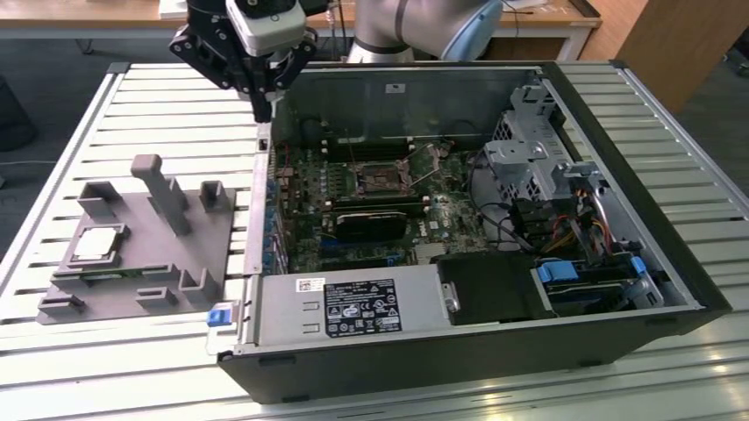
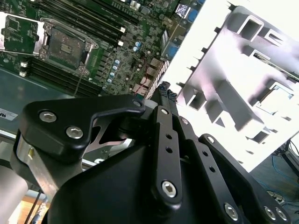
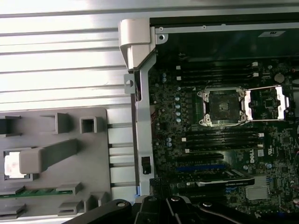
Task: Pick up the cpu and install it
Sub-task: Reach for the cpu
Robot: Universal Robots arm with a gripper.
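The cpu (image 1: 100, 244) is a small silvery square lying flat in a recess of the grey tray (image 1: 140, 263), at the exterior view's left. In the first wrist view a tray post partly covers the cpu (image 3: 13, 164). My gripper (image 1: 263, 110) hangs above the case's left wall, near its far corner, well away from the cpu. Its fingers are shut together with nothing between them; in the second wrist view the fingertips (image 2: 164, 91) meet at a point. The motherboard's socket (image 1: 381, 180) stands open with its metal frame flipped up, and it shows in both wrist views (image 3: 223, 107) (image 2: 65, 46).
The open black computer case (image 1: 655, 289) lies on a slatted metal table (image 1: 153, 105). Inside are the power supply (image 1: 351, 311), a drive cage (image 1: 532, 149), cables and a black card (image 1: 374, 224). Upright posts (image 1: 158, 189) rise from the tray.
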